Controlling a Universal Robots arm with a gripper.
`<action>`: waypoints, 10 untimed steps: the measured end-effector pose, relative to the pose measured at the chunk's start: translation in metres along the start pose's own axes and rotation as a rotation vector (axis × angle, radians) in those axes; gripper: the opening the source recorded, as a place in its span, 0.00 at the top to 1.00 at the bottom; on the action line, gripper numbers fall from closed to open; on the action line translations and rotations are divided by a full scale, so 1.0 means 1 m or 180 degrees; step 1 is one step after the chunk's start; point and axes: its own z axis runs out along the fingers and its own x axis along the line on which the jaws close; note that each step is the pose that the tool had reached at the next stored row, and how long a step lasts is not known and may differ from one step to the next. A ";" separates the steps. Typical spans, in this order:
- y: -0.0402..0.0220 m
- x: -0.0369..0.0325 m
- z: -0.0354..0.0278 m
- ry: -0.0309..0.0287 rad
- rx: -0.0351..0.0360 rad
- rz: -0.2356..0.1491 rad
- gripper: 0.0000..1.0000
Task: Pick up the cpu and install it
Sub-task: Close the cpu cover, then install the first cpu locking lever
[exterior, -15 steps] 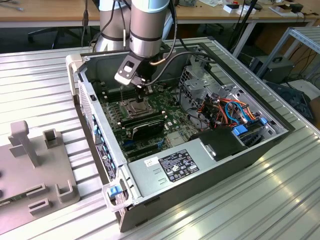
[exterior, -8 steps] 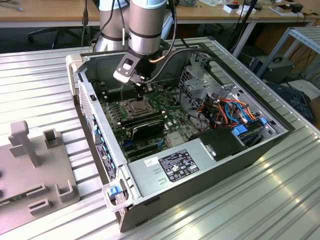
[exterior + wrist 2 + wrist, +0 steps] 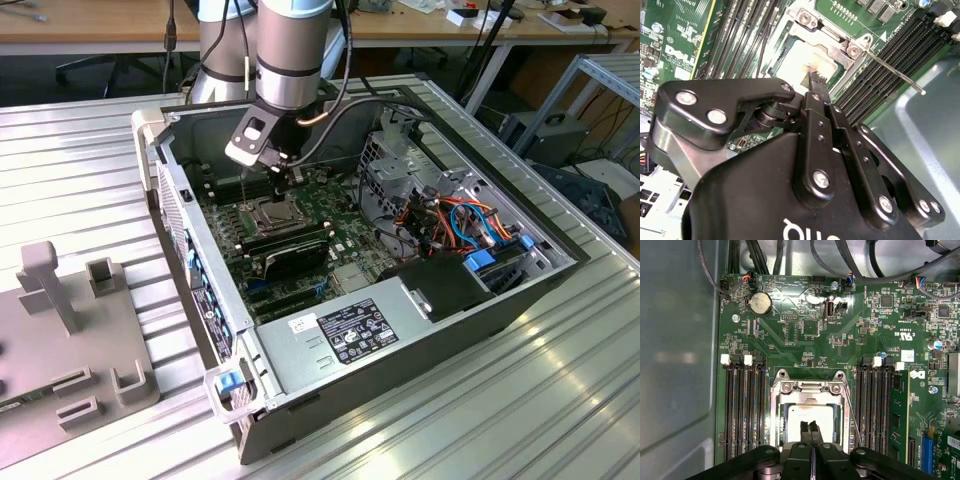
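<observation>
1. The arm's gripper (image 3: 810, 426) hung over the open computer case (image 3: 520, 300). Its two black fingers (image 3: 804, 430) were drawn together to a hairline gap, with nothing visible between them.
2. The cpu (image 3: 792, 422) lay flat inside the metal socket frame (image 3: 810, 386) on the green motherboard (image 3: 805, 330), directly under the fingertips. Whether the tips touched its top could not be told. A brownish smear marked its pale metal lid in the second wrist view.
3. A thin wire lever (image 3: 895, 75) ran out at a slant from the socket across the black memory slots (image 3: 745, 410).
4. The chip looked light, stiff and thin, and its smooth lid was likely to be slippery. Its underside and the socket contacts were probably fragile. The safest hold appeared to be on two opposite edges, with the chip kept level and not pressed hard.
5. White print dotted the motherboard, and a white label (image 3: 360, 328) sat on the grey power supply (image 3: 300, 370). Pale lettering crossed the gripper's body in the second wrist view. None of this writing is read out here.
</observation>
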 end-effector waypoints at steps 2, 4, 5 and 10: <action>-0.0003 0.0000 0.0000 0.0000 0.0000 0.0000 0.89; -0.0004 0.0000 0.0000 0.0000 0.0000 0.0000 0.89; -0.0005 0.0000 0.0000 0.0000 0.0000 0.0000 0.89; -0.0011 0.0000 0.0000 0.0000 0.0000 0.0000 0.89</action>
